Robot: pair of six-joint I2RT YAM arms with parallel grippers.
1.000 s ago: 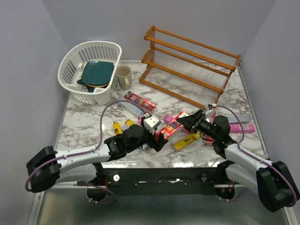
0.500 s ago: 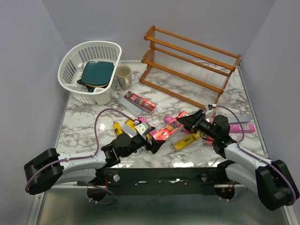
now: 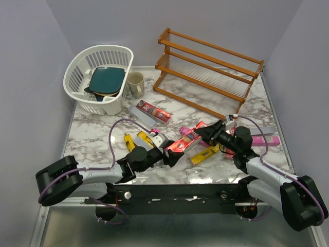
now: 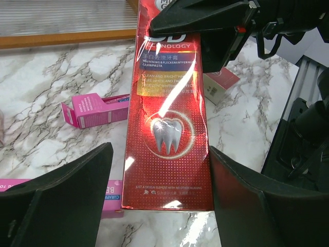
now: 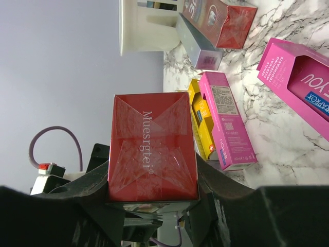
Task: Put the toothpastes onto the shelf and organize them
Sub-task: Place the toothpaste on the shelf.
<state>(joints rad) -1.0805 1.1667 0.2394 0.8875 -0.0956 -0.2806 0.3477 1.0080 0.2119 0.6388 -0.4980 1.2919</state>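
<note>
A red toothpaste carton hangs above the table between both arms. My right gripper is shut on its far end; in the right wrist view the carton's end flap sits clamped between the jaws of the right gripper. My left gripper straddles the other end of the red carton, still open: its right finger is almost touching and a gap shows at its left finger. Other toothpastes lie loose: pink, yellow, a red and silver pair. The shelf stands at the back right.
A white basket holding a teal dish stands at the back left, with a beige mug beside it. A pink carton lies under my left gripper. Pink and yellow cartons lie below the right one.
My left gripper has turned on the spot, its jaws straddling the near end of the red carton, and those jaws have narrowed. The right arm has held still with the carton.
</note>
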